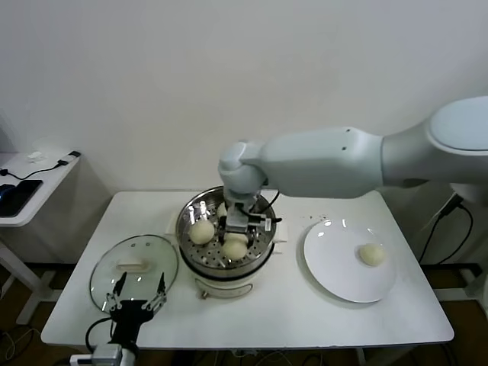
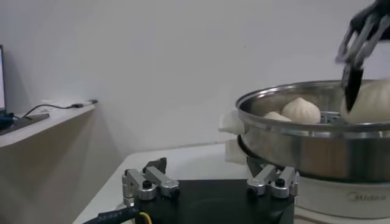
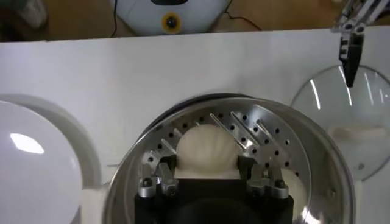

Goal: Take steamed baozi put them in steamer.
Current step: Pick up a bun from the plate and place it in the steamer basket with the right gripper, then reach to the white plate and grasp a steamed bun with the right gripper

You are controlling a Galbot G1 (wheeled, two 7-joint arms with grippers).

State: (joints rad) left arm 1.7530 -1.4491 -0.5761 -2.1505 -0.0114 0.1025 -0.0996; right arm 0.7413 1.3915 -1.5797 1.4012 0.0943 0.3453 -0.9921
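Observation:
The steamer stands mid-table, a shiny steel pot with a perforated tray. My right gripper reaches down into it, shut on a cream-white baozi whose sides touch both fingers. That baozi sits low over the tray. Another baozi lies at the tray's left, and a third is half hidden behind the gripper. One more baozi lies on the white plate. My left gripper waits open and holding nothing at the front left.
A round glass lid lies flat left of the steamer, under my left gripper. The plate sits right of the steamer. A side table with cables stands off to the left. My right arm spans above the table's back right.

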